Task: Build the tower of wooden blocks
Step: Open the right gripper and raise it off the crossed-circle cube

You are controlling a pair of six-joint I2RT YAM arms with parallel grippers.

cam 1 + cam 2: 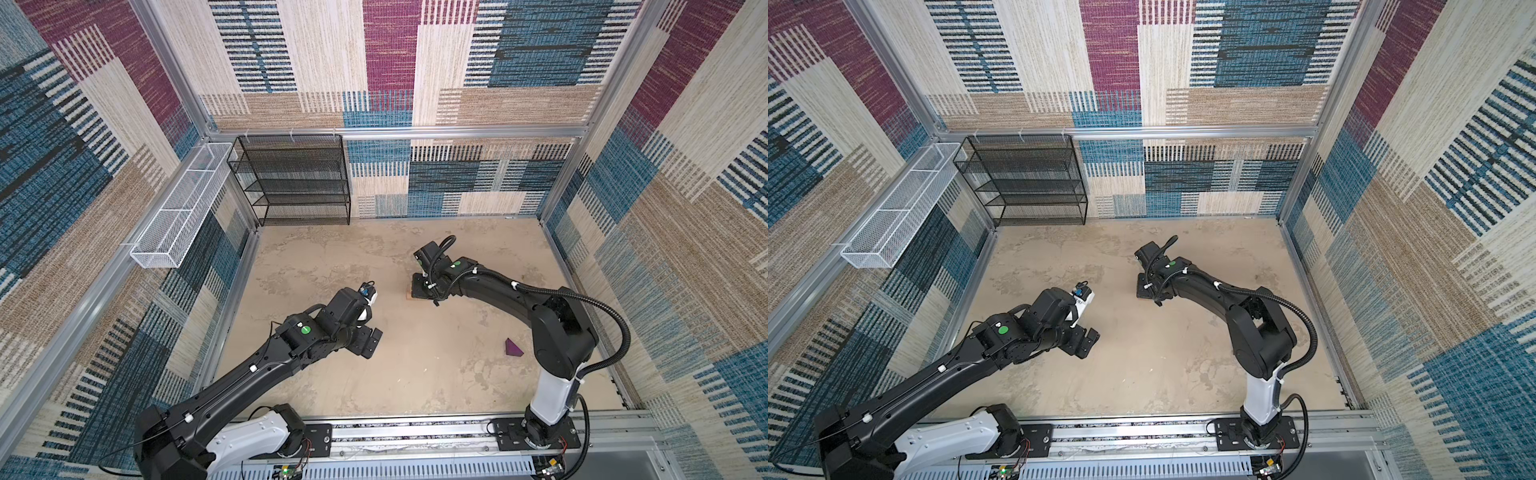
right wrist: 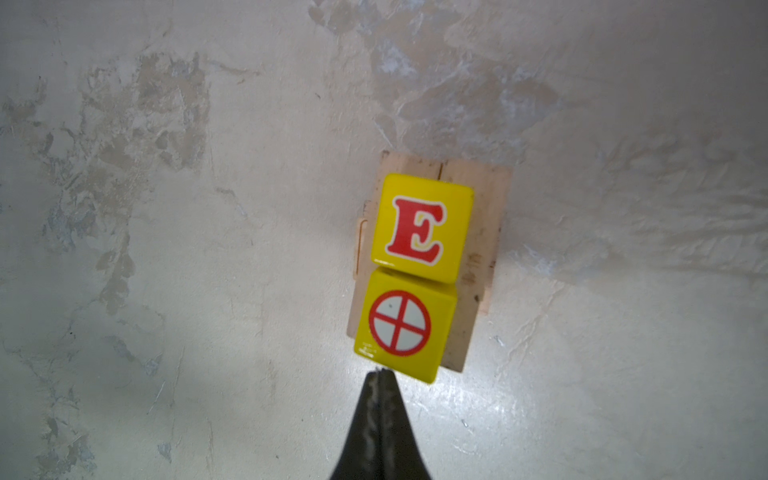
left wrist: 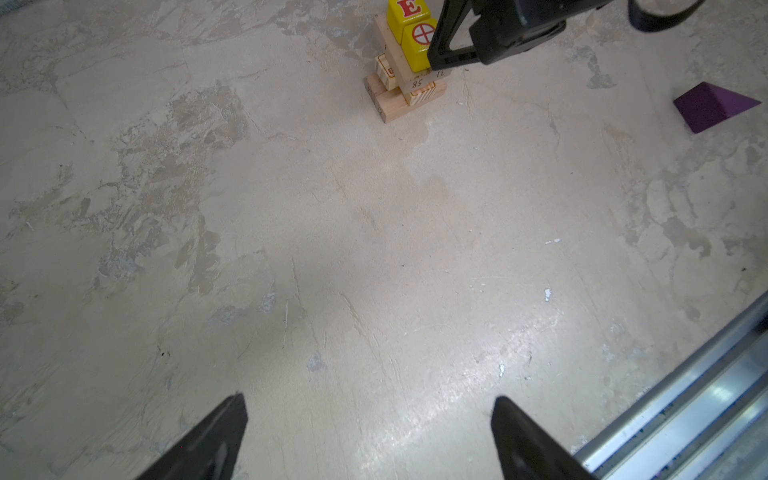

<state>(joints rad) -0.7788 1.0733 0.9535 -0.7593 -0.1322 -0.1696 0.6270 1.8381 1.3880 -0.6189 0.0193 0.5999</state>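
Note:
The tower (image 3: 409, 85) is crossed tan planks (image 2: 482, 232) with two yellow cubes side by side on top, one marked E (image 2: 422, 226) and one with a red crossed circle (image 2: 401, 326). My right gripper (image 2: 381, 374) is shut and empty, its tip at the edge of the crossed-circle cube. In both top views the right wrist covers the tower; only a plank corner (image 1: 408, 296) shows. The purple wedge (image 1: 513, 348) (image 3: 712, 106) lies apart on the floor near the right arm. My left gripper (image 3: 370, 400) (image 1: 370, 343) is open over bare floor, well short of the tower.
A black mesh shelf (image 1: 295, 183) stands at the back wall. A white wire basket (image 1: 178, 208) hangs on the left wall. A metal rail (image 1: 415, 432) (image 3: 685, 407) runs along the front edge by the arm bases. Patterned walls enclose the floor.

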